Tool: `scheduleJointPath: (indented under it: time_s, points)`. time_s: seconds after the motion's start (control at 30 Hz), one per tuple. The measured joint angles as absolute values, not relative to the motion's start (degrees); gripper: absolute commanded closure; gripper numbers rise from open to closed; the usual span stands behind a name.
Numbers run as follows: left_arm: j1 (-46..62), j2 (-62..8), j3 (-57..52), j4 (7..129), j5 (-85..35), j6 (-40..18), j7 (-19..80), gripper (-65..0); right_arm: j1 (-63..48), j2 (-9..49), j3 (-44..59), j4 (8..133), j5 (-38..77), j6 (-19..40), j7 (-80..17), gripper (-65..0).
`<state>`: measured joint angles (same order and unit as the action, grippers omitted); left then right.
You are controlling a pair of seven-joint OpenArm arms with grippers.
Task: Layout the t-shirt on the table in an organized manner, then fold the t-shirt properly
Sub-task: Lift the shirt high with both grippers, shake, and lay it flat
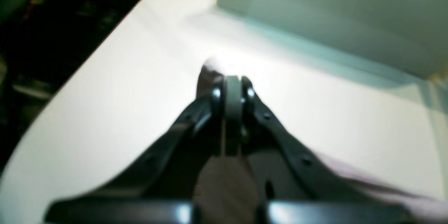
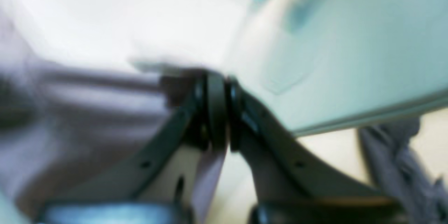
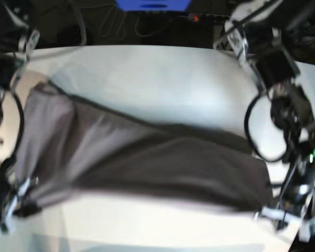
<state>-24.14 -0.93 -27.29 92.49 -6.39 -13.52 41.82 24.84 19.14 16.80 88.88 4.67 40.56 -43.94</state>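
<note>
Stretching the shirt (image 3: 142, 163) out flat, mid-air-ish over the table (image 3: 163, 73)

Both claws pinching cloth: left claw (image 1: 232, 89) clamped on one corner, right claw (image 2: 217, 87) on another, shirt spanning between them, probably pulling wrinkles out before laying down.

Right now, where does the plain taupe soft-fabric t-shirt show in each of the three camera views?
Left wrist: taupe soft-fabric t-shirt pinched in the shut left hand, trailing to the bottom right corner.
Right wrist: it fills the blurred left side, clamped in the shut right hand.
Base: stretched across the middle, from left edge to lower right.
Shared landmark: the smooth white table beneath it.
</note>
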Motion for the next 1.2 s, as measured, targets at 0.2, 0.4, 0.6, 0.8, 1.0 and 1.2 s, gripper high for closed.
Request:
scheduleJointPath:
  time_s: [0.2, 0.4, 0.6, 0.8, 1.0, 1.2]
  points:
    - [-43.5, -1.1, -22.1, 81.2, 2.5, -13.7, 41.2, 0.0, 49.3, 19.8, 15.9, 75.9, -1.1, 40.2, -43.7, 0.0]
    - [-58.8, -1.3, -22.0, 74.5, 6.2, -13.5, 41.1, 0.0, 64.3, 19.7, 14.2, 74.3, -4.3, 40.2, -42.5, 0.0]
    - [-58.7, -1.6, -22.0, 75.6, 6.0, -13.5, 44.4, 0.0, 60.2, 19.5, 14.3, 83.4, -5.4, 40.3, -43.3, 0.0]
    - [-47.0, -1.5, -22.1, 89.0, 5.1, -13.3, 43.4, 0.0, 38.8, 17.7, 20.0, 99.4, -5.4, 40.3, -42.9, 0.0]
    - [-23.5, -1.4, -24.0, 100.7, -4.2, -13.4, 45.9, 0.0, 15.1, 10.3, 26.4, 110.6, 0.0, 40.6, -42.1, 0.0]
    - [-2.3, 1.1, -32.6, 101.8, -15.6, -13.3, 45.7, 0.0, -3.8, 3.1, 31.1, 111.7, 1.9, 40.2, -32.3, 0.0]
